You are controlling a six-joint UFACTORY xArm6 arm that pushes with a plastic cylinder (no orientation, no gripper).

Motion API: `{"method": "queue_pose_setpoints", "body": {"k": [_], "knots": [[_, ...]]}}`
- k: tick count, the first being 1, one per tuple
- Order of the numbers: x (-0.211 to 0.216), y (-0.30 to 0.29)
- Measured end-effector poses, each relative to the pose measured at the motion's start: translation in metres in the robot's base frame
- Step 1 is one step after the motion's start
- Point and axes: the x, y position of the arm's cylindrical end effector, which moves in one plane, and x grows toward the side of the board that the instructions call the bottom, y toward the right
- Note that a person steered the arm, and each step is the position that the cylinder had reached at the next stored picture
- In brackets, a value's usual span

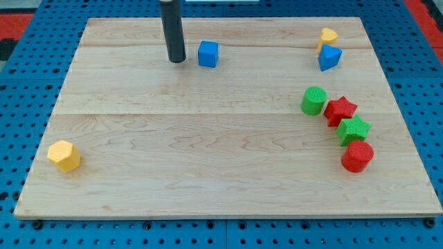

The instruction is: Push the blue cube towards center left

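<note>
The blue cube (208, 54) sits on the wooden board (208, 152) near the view's top, a little left of the middle. My tip (176, 60) rests on the board just to the cube's left, a small gap apart from it. The dark rod rises from the tip straight to the view's top edge.
A yellow hexagonal block (64, 155) lies at the lower left. At the top right are a yellow block (328, 36) and a blue triangular block (329, 57). At the right stand a green cylinder (313, 100), red star (340, 111), green star (354, 130) and red cylinder (357, 156).
</note>
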Motion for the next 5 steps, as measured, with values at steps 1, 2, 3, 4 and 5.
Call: {"method": "queue_pose_setpoints", "body": {"k": [1,2,3,4,5], "knots": [[-0.064,0.025],[-0.066,0.091],[-0.02,0.071],[0.031,0.056],[0.058,0.04]]}}
